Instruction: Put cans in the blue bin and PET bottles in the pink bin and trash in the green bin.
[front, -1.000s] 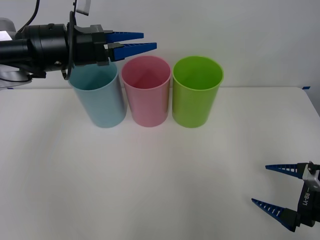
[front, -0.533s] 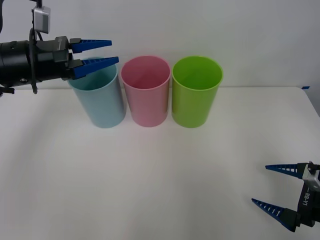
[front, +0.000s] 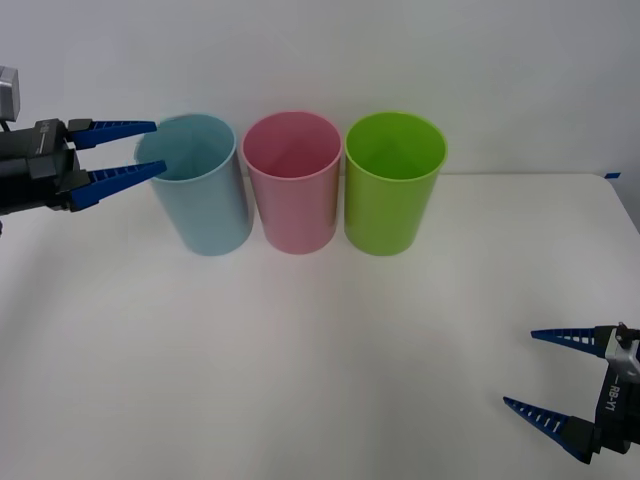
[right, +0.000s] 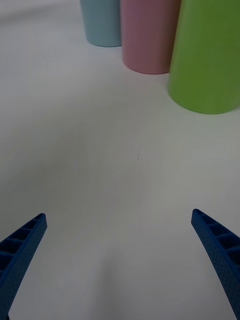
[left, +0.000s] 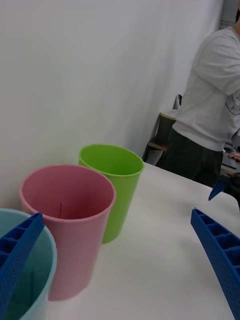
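Front view: three bins are standing upright in a row toward the far side of the white worktop (front: 320, 340), rims open upward. The blue bin (front: 198, 185) is occupying the robot's left end, the pink bin (front: 293, 182) is sitting in the middle, and the green bin (front: 394, 183) is closing the row on the robot's right. Neighbouring bins are standing just beside one another, their rims nearly meeting.

The left hand (front: 140, 150) is hovering above the worktop at the blue bin's left side, at rim height, lying roughly level and pointing toward the bins. Its two blue ribbed fingers are spread apart, one above the other, grasping nothing; the tips are reaching the blue bin's rim, and contact cannot be judged.

The right hand (front: 535, 370) is waiting near the worktop's near right corner, well apart from the bins, its fingers likewise released and spread, nothing between them.

Right wrist view: the green bin (right: 205, 60), pink bin (right: 149, 37) and blue bin (right: 102, 22) are showing beyond a bare stretch of worktop.

Left wrist view: the pink bin's interior (left: 67, 197) is appearing bare as far as it can be seen, and the green bin (left: 112, 182) is standing behind it.
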